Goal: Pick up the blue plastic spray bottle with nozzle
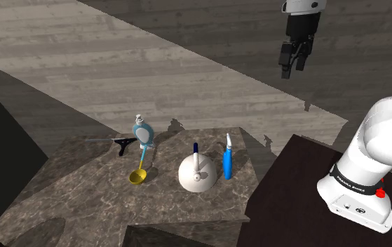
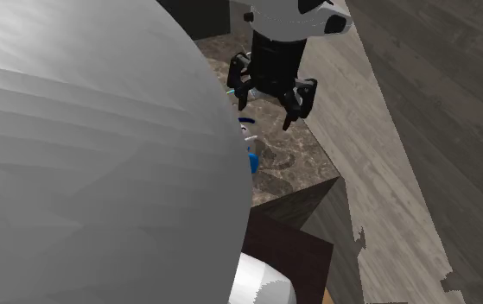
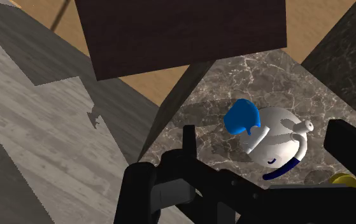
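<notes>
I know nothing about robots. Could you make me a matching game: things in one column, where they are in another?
1 slim blue spray bottle with white nozzle
2 round white kettle with dark blue handle
3 yellow ladle
4 black two-finger gripper

Places (shoulder view):
A left of the kettle
B in the air, off the marble table
C just right of the kettle
D between ladle and spray bottle

Pairs: 1-C, 2-D, 3-A, 4-B
</notes>
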`<state>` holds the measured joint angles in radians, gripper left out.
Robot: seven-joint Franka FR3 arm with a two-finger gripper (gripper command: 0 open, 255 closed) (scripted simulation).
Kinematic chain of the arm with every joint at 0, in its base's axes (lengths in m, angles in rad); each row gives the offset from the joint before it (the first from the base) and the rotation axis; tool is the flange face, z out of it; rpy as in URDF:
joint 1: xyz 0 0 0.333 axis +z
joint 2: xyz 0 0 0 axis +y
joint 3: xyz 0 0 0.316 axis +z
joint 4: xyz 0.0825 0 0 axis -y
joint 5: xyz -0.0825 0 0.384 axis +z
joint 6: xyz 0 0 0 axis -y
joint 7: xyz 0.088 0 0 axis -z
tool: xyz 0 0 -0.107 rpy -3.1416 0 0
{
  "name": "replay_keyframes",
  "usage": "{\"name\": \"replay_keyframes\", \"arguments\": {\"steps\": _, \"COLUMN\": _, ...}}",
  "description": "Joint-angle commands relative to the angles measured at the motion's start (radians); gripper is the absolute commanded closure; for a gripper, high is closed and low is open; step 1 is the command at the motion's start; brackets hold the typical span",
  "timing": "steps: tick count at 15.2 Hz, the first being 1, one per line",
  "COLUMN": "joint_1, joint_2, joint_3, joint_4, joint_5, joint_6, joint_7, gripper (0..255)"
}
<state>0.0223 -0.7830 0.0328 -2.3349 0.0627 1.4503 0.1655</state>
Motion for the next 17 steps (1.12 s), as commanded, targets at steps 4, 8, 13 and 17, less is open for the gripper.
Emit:
{"name": "replay_keyframes", "arguments": {"steps": 4, "joint_1": -0.012, "joint_2": 0.064, "joint_3": 0.018, "joint_4": -0.046, "joint_5": 0.031, "joint_6": 0.082, "joint_7": 0.056, "gripper": 0}}
{"name": "replay_keyframes", "arguments": {"steps": 8, "joint_1": -0.025, "joint_2": 0.166, "joint_3": 0.040, "joint_4": -0.091, "joint_5": 0.072, "joint_6": 0.196, "joint_7": 0.125, "gripper": 0}}
{"name": "replay_keyframes", "arguments": {"steps": 13, "joint_1": -0.038, "joint_2": 0.318, "joint_3": 0.062, "joint_4": -0.123, "joint_5": 0.122, "joint_6": 0.339, "joint_7": 0.203, "gripper": 0}}
{"name": "replay_keyframes", "arguments": {"steps": 17, "joint_1": -0.044, "joint_2": 0.457, "joint_3": 0.075, "joint_4": -0.127, "joint_5": 0.161, "joint_6": 0.452, "joint_7": 0.258, "gripper": 0}}
